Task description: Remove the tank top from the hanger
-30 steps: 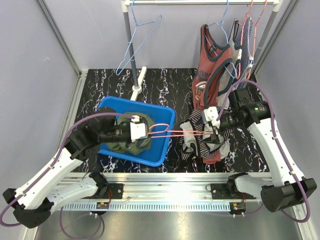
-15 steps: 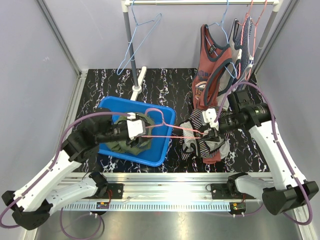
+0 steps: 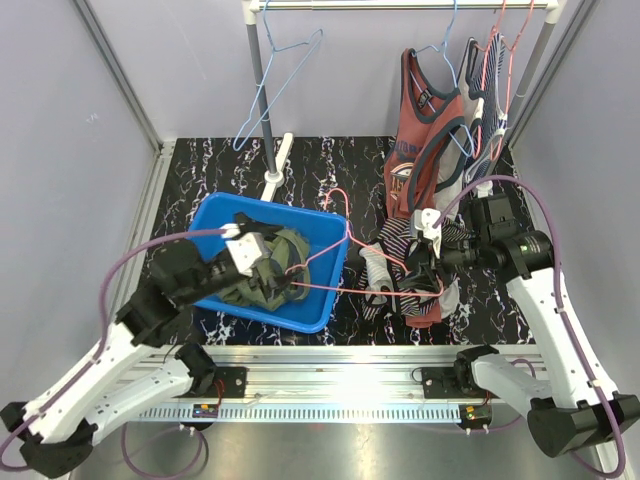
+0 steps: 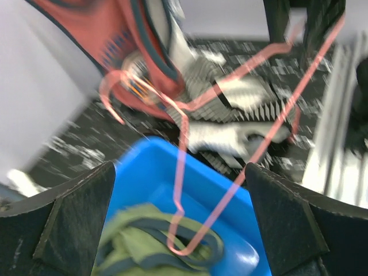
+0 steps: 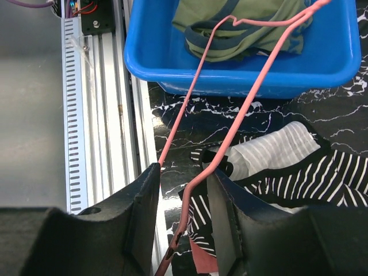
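Note:
A black-and-white striped tank top (image 3: 385, 272) lies crumpled on the marble table, also seen in the right wrist view (image 5: 299, 167) and the left wrist view (image 4: 241, 109). The pink wire hanger (image 3: 330, 290) stretches from the blue bin (image 3: 215, 205) to my right gripper (image 3: 415, 272). That gripper (image 5: 184, 172) is shut on the hanger (image 5: 260, 86), with one wire between its fingers just above the tank top. My left gripper (image 3: 262, 262) hovers open over the bin. Its jaws (image 4: 179, 172) stand wide apart, and the hanger (image 4: 270, 132) passes between them untouched.
A green garment (image 3: 292, 252) fills the bin (image 5: 230, 80). Red tank tops (image 3: 430, 120) hang on the rack at the back right, and an empty blue hanger (image 3: 275, 80) hangs near the rack pole (image 3: 262, 110). An aluminium rail (image 3: 340, 365) runs along the near edge.
My left gripper opened, let go of the hanger and drew back over the bin. My right gripper closed on the hanger's other end, and the hanger swung so that its hook points away.

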